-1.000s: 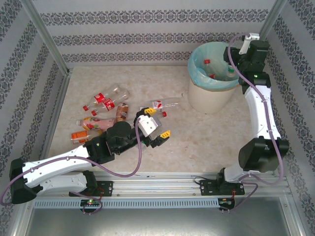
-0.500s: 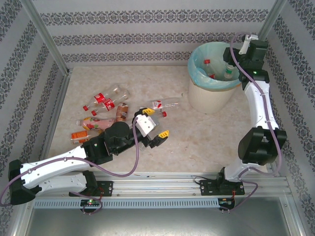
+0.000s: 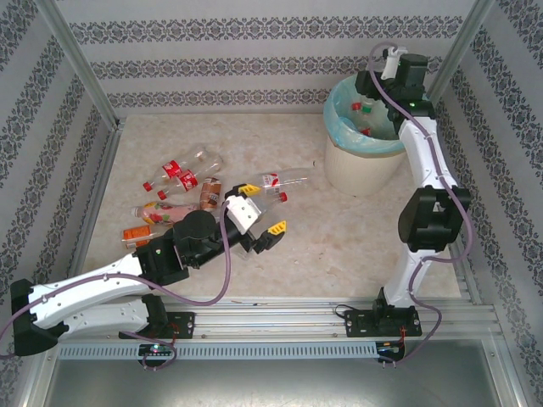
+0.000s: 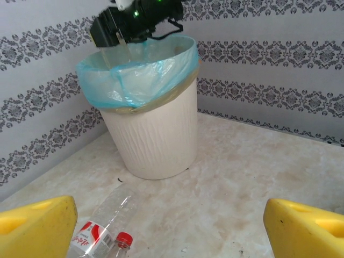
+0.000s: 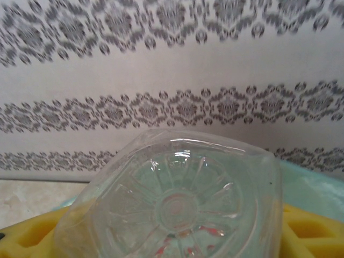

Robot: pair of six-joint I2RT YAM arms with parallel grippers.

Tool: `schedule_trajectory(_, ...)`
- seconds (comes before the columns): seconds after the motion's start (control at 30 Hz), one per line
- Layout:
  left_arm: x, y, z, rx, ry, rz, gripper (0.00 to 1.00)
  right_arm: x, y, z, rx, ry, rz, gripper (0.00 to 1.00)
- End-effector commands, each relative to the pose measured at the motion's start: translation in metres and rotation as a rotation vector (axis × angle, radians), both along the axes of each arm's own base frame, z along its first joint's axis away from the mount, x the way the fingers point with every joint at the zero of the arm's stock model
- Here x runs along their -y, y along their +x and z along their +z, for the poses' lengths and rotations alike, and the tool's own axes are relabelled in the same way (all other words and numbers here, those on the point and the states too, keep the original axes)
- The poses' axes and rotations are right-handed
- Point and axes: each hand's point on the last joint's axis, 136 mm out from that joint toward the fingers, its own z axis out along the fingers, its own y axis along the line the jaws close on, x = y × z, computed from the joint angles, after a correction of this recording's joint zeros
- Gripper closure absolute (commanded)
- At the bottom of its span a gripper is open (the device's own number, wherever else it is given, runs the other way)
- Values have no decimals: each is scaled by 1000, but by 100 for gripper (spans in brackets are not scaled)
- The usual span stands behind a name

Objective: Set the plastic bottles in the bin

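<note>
Top external: I see the table (image 3: pixel 339 246) with the turquoise-lined bin (image 3: pixel 356 170) at its far right corner. My right gripper (image 3: pixel 371 89) hangs over its rim, jaws clamped on a clear bottle (image 5: pixel 180 207). My left gripper (image 3: pixel 263 209) gapes wide, holding nothing, near the loose plastic bottles (image 3: pixel 182 191), perhaps seven, on the left side.

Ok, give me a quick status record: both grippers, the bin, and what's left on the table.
left gripper: open, empty, high over the table, beside a red-capped bottle
right gripper: shut on a clear bottle, over the bin
bin: upright, some bottles inside
table: cluster of bottles lying at the left
</note>
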Motion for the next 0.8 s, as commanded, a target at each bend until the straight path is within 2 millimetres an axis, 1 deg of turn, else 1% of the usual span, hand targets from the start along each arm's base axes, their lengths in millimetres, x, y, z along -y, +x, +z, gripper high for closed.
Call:
schedule_trajectory(0.0, -9, 3, -1, 2, 9, 35, 10, 1, 1, -13, -18, -27, 10, 65)
schedule_trajectory(0.07, -7, 3, -1, 5, 10, 30, 10, 1, 2, -27, -47, -39, 12, 62)
schedule_trajectory(0.13, -4, 2, -2, 3, 15, 20, 10, 1, 1, -34, -64, -49, 15, 59)
schedule_trajectory(0.2, -1, 3, -5, 1, 21, 11, 9, 1, 0, -39, -74, -54, 20, 50)
schedule_trajectory(0.23, 0, 3, -5, 1, 25, 10, 10, 0, -1, -38, -76, -53, 25, 47)
schedule_trajectory(0.33, 4, 4, -8, 4, 41, 2, 9, -4, -7, -21, -48, -49, 36, 42)
schedule_trajectory(0.4, 7, 5, -10, 9, 53, 0, 9, -9, -13, -1, -6, -53, 40, 35)
schedule_trajectory(0.5, 10, 6, -11, 13, 63, -7, 9, -8, -19, 20, 41, -73, 16, 29)
schedule_trajectory(0.57, 12, 6, -11, 12, 66, -12, 9, -7, -20, 29, 56, -78, 5, 27)
schedule_trajectory(0.67, 12, 6, -12, 9, 60, -12, 9, -6, -19, 33, 62, -85, 1, 27)
schedule_trajectory(0.77, 10, 6, -15, 6, 59, -4, 9, -8, -17, 26, 32, -82, 13, 27)
